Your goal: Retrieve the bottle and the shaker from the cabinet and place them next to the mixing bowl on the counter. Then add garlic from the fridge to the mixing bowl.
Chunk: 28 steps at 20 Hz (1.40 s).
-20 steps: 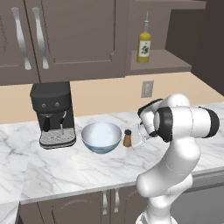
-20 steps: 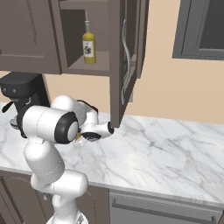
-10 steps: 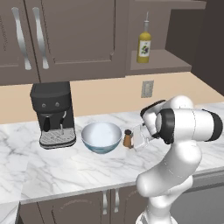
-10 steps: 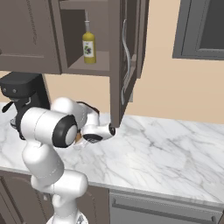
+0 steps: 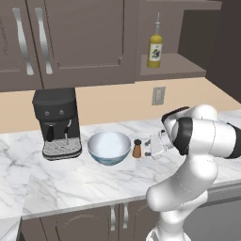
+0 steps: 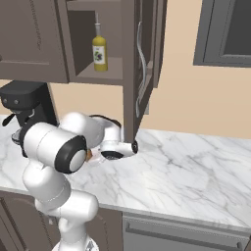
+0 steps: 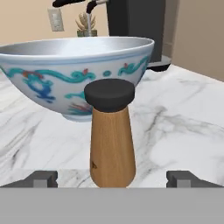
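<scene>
The gripper (image 7: 112, 179) hangs low over the tabletop (image 5: 70, 183), its fingers spread wide and gripping nothing. The shaker (image 7: 112, 135) stands upright just beyond the fingertips (image 7: 41, 178), clear of both, with the bowl (image 7: 65, 74) just behind it. The bottle (image 5: 155, 47) sits up in the cabinet (image 5: 188, 66).

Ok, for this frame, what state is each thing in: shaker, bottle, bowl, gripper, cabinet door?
shaker: upright on the counter, beside the bowl, capped, not gripped
bottle: upright on the cabinet shelf
mixing bowl: upright, looks empty
gripper: open, fingertips just short of the shaker
cabinet door: open
</scene>
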{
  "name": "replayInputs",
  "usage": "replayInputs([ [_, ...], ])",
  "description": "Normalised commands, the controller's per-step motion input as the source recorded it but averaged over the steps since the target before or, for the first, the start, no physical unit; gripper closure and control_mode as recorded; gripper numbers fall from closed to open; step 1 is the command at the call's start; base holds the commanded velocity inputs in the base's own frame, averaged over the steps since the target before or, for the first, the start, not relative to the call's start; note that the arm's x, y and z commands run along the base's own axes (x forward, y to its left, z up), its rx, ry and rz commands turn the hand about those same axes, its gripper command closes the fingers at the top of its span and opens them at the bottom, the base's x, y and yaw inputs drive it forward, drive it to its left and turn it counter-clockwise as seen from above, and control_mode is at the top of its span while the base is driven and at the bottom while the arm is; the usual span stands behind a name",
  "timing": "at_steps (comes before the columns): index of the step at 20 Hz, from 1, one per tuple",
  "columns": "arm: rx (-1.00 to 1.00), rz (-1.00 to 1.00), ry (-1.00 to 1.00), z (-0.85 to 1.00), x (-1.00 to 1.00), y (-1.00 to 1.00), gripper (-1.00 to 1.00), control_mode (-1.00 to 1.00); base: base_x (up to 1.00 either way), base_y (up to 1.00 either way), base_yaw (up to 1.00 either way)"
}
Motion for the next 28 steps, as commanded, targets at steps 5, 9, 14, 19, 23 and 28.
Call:
replayInputs([
  [5,0.14,-0.12,0.0,0.34,-0.05,-0.21,-1.0,-1.0,0.0,0.0,0.0],
  [9,0.14,-0.29,0.0,0.25,-0.27,-0.2,-1.0,-1.0,0.0,0.0,0.0],
  [14,0.1,-0.31,0.03,0.23,-0.33,-0.17,-1.0,-1.0,0.0,0.0,0.0],
  [19,0.15,-0.33,0.16,0.25,-0.34,-0.18,-1.0,-1.0,0.0,0.0,0.0],
  [23,0.11,-0.32,0.25,0.38,-0.33,-0.14,-1.0,-1.0,0.0,0.0,0.0],
  [28,0.01,-0.3,0.35,0.78,-0.12,0.0,-1.0,-1.0,0.0,0.0,0.0],
])
